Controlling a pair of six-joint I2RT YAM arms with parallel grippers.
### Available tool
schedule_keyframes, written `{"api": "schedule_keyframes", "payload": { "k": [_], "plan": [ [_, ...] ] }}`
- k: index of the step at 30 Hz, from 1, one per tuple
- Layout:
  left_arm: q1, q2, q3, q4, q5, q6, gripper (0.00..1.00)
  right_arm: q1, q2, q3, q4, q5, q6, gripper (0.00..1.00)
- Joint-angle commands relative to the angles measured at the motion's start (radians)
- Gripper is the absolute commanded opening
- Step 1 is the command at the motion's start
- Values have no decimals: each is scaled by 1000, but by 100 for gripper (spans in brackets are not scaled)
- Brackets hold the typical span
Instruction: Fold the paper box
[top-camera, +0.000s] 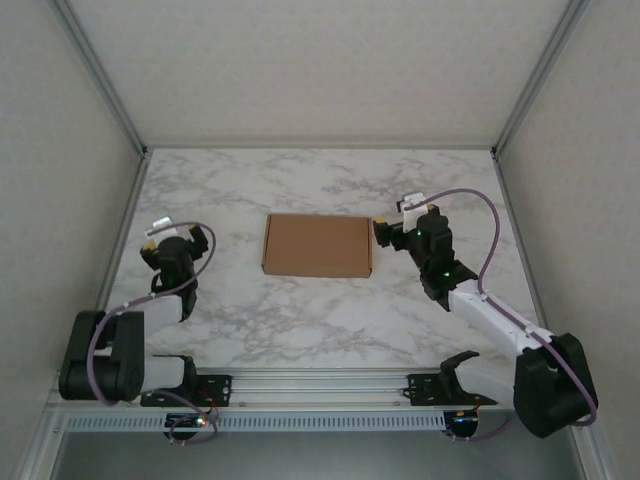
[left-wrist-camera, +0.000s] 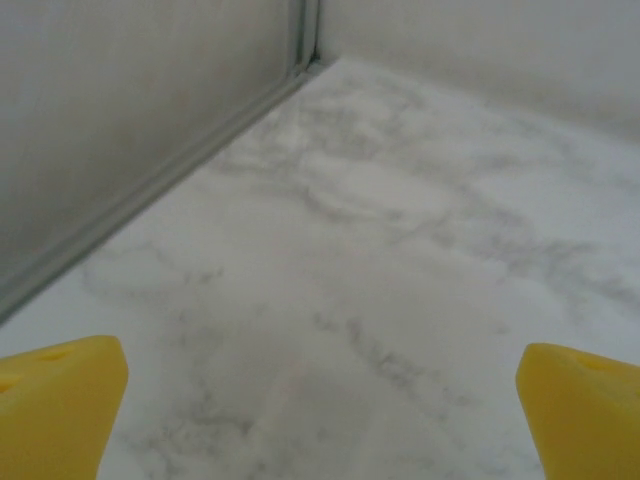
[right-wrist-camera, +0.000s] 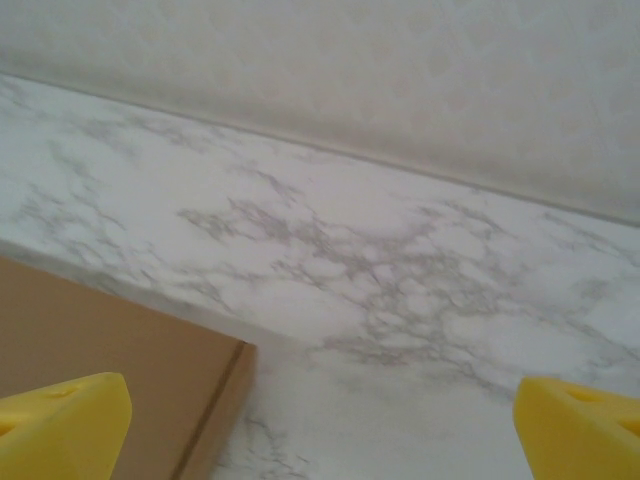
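The paper box (top-camera: 317, 245) lies shut and flat near the middle of the marble table (top-camera: 300, 180), its long sides running from 9 to 3 o'clock, top face plain brown.

The right gripper (top-camera: 383, 232) sits at 3 o'clock from the box, just beside its right edge near the far corner. Its jaws are spread wide and hold nothing. In the right wrist view, the 2 yellow fingertips (right-wrist-camera: 60, 425) stand at opposite lower corners, with a corner of the box under the left 1.

The left gripper (top-camera: 158, 238) is at 9 o'clock from the box, well apart from it, near the left wall (top-camera: 60, 150). Its jaws also gape wide and empty; bare marble lies between the yellow fingertips (left-wrist-camera: 60, 400).
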Motion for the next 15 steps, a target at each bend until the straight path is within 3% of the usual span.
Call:
{"api": "schedule_keyframes", "payload": {
  "k": [1,3,4,5,7,10,15],
  "plan": [
    [8,62,-24,300,89,8,99,-81,72,-91,210,34,-4,99],
    [6,104,-30,370,137,41,99,-143,121,-139,337,34,57,99],
    [6,136,-39,412,130,37,100,-164,114,-115,245,-28,62,99],
    [6,171,-66,493,134,39,99,-185,134,-116,290,-116,35,99],
    [-3,208,-110,595,186,77,100,-188,162,-84,269,-146,11,99],
    [-7,200,-68,502,206,81,100,-208,204,-24,215,-98,41,99],
    [2,204,-70,517,220,77,99,-230,254,56,40,45,78,99]
  ]
}}
